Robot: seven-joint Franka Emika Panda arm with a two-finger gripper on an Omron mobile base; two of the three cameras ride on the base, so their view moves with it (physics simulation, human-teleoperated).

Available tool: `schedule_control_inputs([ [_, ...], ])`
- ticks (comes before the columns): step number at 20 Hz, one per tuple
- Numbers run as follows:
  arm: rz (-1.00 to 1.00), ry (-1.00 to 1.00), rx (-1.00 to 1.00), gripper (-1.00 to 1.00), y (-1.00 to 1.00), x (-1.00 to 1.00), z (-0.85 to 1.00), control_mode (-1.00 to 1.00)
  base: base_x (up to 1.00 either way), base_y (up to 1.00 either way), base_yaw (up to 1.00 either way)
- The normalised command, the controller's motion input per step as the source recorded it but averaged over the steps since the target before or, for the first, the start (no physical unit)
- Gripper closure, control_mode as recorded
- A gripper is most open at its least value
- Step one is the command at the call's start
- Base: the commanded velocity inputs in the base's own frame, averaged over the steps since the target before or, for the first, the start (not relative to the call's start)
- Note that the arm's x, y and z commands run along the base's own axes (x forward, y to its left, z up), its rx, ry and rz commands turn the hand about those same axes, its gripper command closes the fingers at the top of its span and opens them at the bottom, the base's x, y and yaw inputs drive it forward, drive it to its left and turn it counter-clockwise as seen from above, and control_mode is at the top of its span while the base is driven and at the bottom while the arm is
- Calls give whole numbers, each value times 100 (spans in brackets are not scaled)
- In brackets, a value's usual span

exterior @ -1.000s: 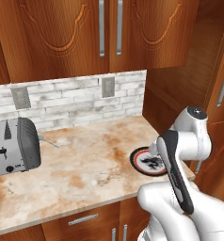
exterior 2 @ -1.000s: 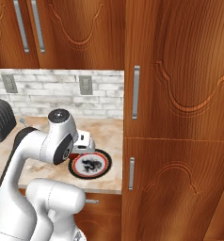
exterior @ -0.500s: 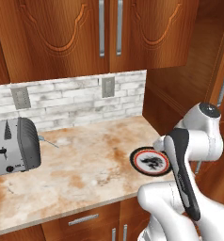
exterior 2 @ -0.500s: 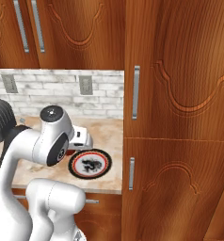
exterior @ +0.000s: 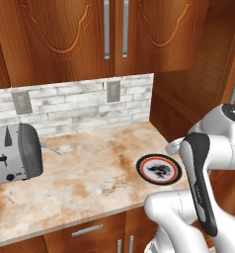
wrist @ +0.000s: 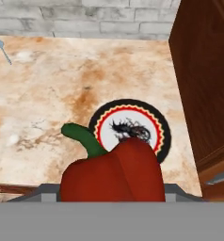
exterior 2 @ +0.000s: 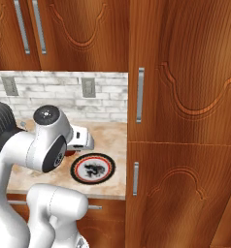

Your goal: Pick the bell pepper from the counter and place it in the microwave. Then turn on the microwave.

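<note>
Counter [wrist: 48,94] below, bell pepper [wrist: 114,172] held, stem [wrist: 81,136] pointing upper-left.

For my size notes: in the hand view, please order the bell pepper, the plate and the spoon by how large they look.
1. bell pepper, very near the camera, so unsure against the plate
2. plate
3. spoon

We see our arm [exterior: 208,178] as glossy white rounded shells w/ a long black strip down one link [exterior: 198,183], dark grey round joint caps [exterior 2: 48,115], and a bulbous white base segment [exterior 2: 57,206] at btm
</note>
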Motion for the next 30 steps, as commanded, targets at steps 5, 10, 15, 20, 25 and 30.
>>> schedule_control_inputs([
  [5, 0, -15, 0, 100, 0, -28, 11, -100, 0, 0, 0],
  [10, 0, -14, -1, 100, 3, -26, 14, -100, 0, 0, 0],
  [15, -1, -11, -2, 100, 10, -26, 14, -100, 0, 0, 0],
  [20, -1, -9, -1, 100, 14, -22, 7, -100, 0, 0, 0],
  [25, -1, -9, 0, 100, 5, -25, 6, -100, 0, 0, 0],
  [30, -1, -8, 0, 100, 2, -23, 2, -100, 0, 0, 0],
])
